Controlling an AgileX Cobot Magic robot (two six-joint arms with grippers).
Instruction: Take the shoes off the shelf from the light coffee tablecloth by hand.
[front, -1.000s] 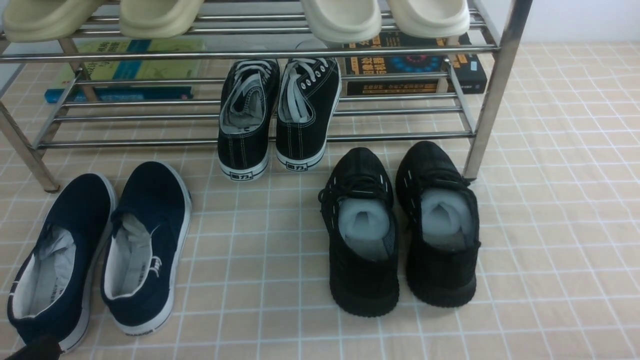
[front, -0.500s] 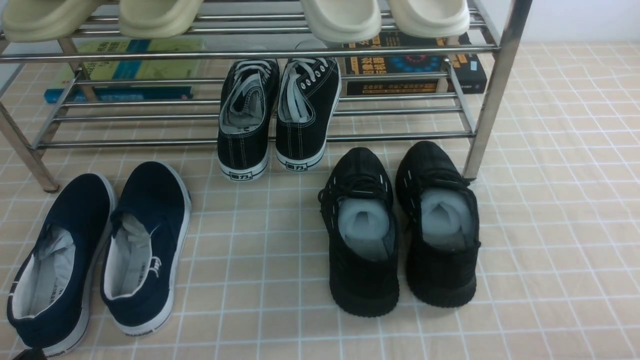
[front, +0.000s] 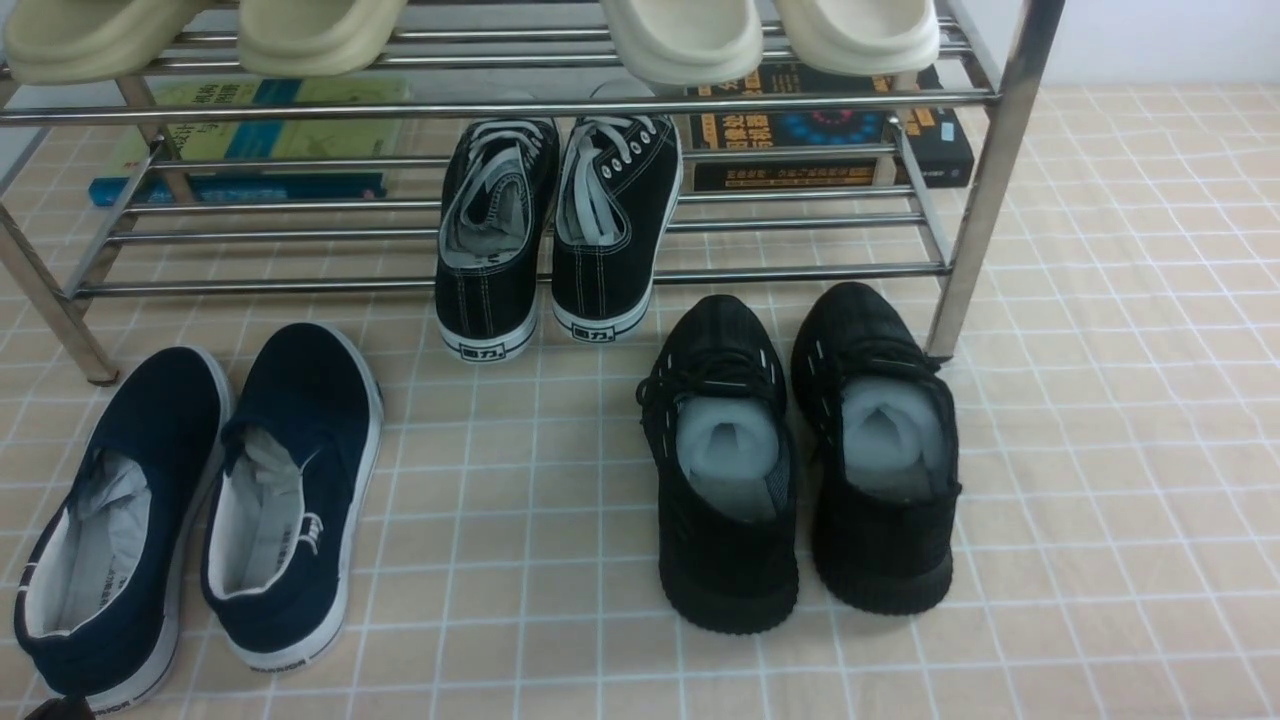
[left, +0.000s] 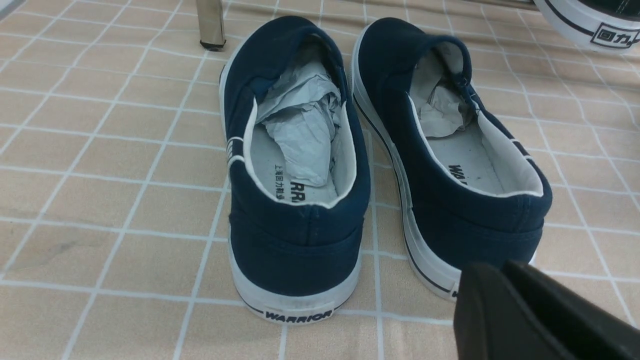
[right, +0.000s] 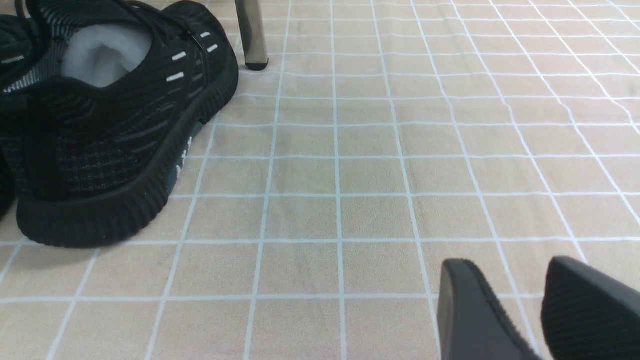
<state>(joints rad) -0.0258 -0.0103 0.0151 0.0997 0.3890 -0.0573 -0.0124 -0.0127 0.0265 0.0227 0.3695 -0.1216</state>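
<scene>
Left claw (left: 497, 266): only a dark tip is showing in the front view, hovering on the near side of the slip-ons, by the outer one's heel. Its fingers are lying close together; can't tell if clenched or slightly released; nothing seen between them. Right claw (right: 505, 261): released, fingers standing apart with nothing between, hanging over the light beige-tan cloth with white grid lines (front: 560, 600).

Pair of navy-blue canvas slip-ons with white rubber soles (left: 295, 250) is sitting just beyond the left claw, on the cloth, in front of the shiny chrome metal shoe rack (front: 985, 190). Heels are reading "WARRIOR"; an insole is showing Chinese print plus partly covered Latin letters.

Black lace-up sneakers with white laces (front: 498, 245) are resting on the lower rails, farther off and to the right of the left claw; heel labels are reading "回力". All-black knit trainers (right: 100, 150) are standing on the cloth, ahead and left of the right claw. Dark book with orange Chinese lettering (front: 800, 172) is lying farther beyond, title partly blocked by rails.
</scene>
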